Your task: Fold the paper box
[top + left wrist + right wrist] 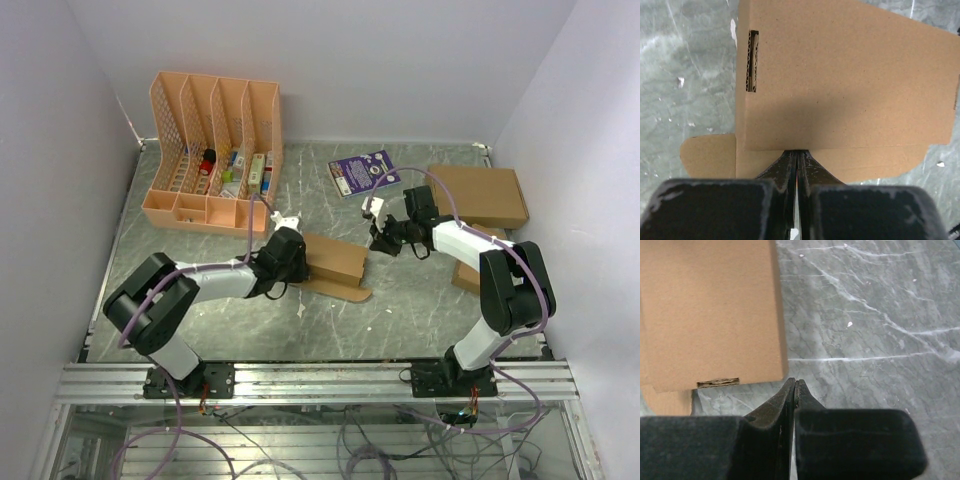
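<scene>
At mid-worktop [420,300]: box [335,258], partly folded, long axis running left to right between both arms. Left hand [797,154]: pinched closed, empty, tips at the box's edge, nearer. Right hand [794,385]: closed, empty, just beside a box corner.

paper box [840,75]: I'm seeing matt brown corrugated cardboard, a fine-grained face, and the fluted core showing at the slot cut.
table [880,315]: I'm reading it as a smooth grey marble-look surface with white veining and a light sheen.
left gripper [797,152]: fingers are looking like semi-gloss black plastic; the housing is matt, its edges showing pale scuffs.
right gripper [794,384]: I'm seeing the same black plastic, with a matt body.
organizer [170,130]: I'm seeing smooth peach plastic with slatted walls.
rail [310,380]: I'm getting ribbed bare metal with a dull silver shine.
booklet [362,172]: I'm seeing a purple printed cover but not resolving the finish.
</scene>
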### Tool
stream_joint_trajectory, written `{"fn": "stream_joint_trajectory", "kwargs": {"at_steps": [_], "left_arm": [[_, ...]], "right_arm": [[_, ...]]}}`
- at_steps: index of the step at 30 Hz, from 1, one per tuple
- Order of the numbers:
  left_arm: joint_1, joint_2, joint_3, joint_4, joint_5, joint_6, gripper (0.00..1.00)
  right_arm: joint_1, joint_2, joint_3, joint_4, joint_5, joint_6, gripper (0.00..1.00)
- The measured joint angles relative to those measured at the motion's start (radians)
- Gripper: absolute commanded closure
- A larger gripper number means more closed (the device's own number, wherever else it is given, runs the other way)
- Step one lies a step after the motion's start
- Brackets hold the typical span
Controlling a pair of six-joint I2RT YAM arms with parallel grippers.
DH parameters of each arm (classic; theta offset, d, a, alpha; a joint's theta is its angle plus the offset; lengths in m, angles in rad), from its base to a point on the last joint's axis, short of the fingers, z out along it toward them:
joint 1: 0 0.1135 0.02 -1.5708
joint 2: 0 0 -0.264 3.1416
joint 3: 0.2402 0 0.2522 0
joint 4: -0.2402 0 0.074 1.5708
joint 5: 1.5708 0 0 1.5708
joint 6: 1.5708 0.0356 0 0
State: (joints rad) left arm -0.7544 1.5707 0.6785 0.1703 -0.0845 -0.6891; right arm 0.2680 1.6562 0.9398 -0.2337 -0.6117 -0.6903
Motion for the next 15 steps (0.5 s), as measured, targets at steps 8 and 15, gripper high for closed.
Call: {"fn": "stream_joint_trajectory", "kwargs": {"at_steps": [8, 15], "left_arm": [[0.027, 0.098, 0.147, -0.074, -0.022, 0.08, 0.93], [0.072, 0.157, 0.217, -0.105, -0.023, 0.137, 0.93]], "right_arm": [[0.002, 0.0, 0.0, -0.076, -0.065, -0.105, 1.0], [0.002, 0.0, 0.008, -0.166, -0.117, -0.175, 1.0]]}}
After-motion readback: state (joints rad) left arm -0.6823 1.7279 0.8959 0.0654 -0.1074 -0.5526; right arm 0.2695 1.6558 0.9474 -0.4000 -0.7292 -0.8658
